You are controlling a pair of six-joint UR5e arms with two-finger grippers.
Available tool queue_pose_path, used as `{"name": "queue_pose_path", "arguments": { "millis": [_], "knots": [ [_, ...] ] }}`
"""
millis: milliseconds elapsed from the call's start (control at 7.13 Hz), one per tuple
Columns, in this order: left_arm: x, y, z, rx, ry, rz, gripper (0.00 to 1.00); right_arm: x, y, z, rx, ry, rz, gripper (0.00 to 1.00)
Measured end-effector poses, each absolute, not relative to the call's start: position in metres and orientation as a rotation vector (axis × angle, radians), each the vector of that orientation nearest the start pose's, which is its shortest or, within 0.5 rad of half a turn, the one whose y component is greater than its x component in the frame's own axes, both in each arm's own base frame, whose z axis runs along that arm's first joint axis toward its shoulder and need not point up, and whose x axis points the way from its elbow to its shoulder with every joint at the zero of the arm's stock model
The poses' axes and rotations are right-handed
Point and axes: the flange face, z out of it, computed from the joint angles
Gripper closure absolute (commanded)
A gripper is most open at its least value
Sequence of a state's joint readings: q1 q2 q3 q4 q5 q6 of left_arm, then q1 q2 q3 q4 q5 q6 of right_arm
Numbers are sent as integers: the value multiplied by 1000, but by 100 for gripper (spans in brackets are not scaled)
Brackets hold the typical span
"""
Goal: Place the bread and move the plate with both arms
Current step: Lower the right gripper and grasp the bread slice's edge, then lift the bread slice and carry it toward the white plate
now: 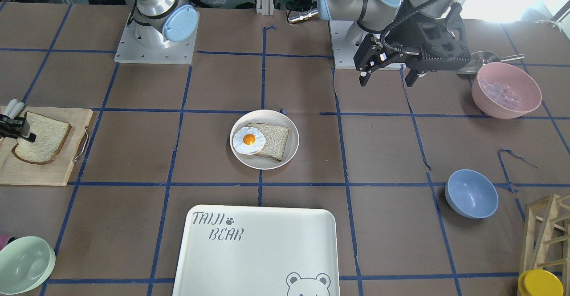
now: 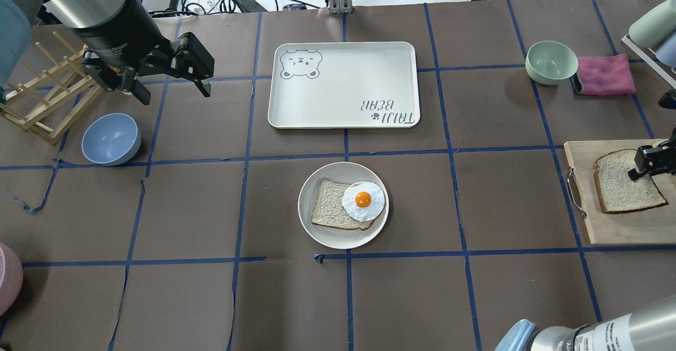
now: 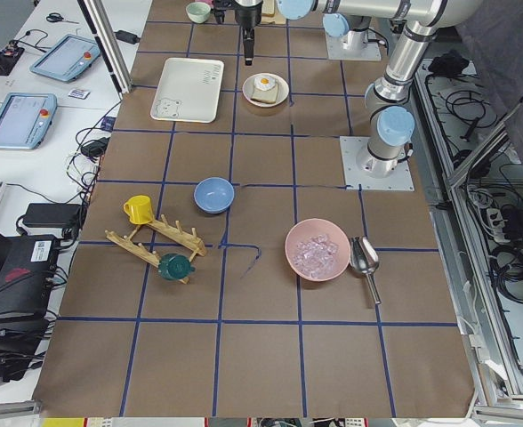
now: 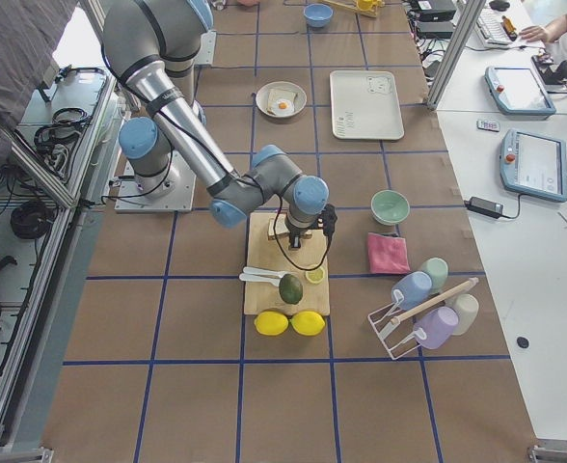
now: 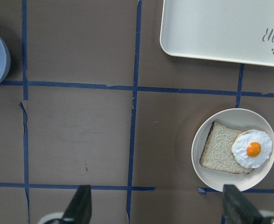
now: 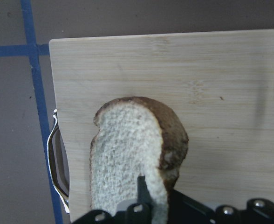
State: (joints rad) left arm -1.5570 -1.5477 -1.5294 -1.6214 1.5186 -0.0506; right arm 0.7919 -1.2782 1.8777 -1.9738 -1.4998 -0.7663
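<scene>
The bread (image 2: 623, 185), a pale slice with dark crust, is held tilted over a wooden cutting board (image 2: 618, 229) at the table's right end. My right gripper (image 2: 647, 163) is shut on one edge of it. In the right wrist view the bread (image 6: 123, 154) stands tilted up between the fingers (image 6: 141, 189); it also shows in the front view (image 1: 44, 138). The round cream plate (image 2: 338, 238) sits mid-table and holds a squarer slice topped with a fried egg (image 2: 363, 200). My left gripper (image 2: 166, 84) hangs open and empty above the table's far left, away from the plate (image 5: 235, 119).
The white TAIJI BEAR tray (image 2: 343, 84) lies beyond the plate. A blue bowl (image 2: 111, 139) and a wooden rack (image 2: 47, 103) are under the left arm. A green bowl (image 2: 552, 62) and pink cloth (image 2: 604, 75) are far right. A pink bowl (image 1: 505, 89) sits near the left base.
</scene>
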Motion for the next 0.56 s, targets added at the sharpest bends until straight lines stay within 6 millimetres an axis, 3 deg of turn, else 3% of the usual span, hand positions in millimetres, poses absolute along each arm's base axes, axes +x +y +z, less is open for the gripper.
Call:
{"name": "queue_pose_path", "arguments": {
  "millis": [280, 561],
  "knots": [
    [-132, -485, 515, -102, 3192, -21, 0, -260, -472, 254, 12, 2975, 100, 100],
    [-132, -485, 515, -102, 3192, -20, 0, -217, -487, 303, -28, 3003, 79, 100]
  ]
}}
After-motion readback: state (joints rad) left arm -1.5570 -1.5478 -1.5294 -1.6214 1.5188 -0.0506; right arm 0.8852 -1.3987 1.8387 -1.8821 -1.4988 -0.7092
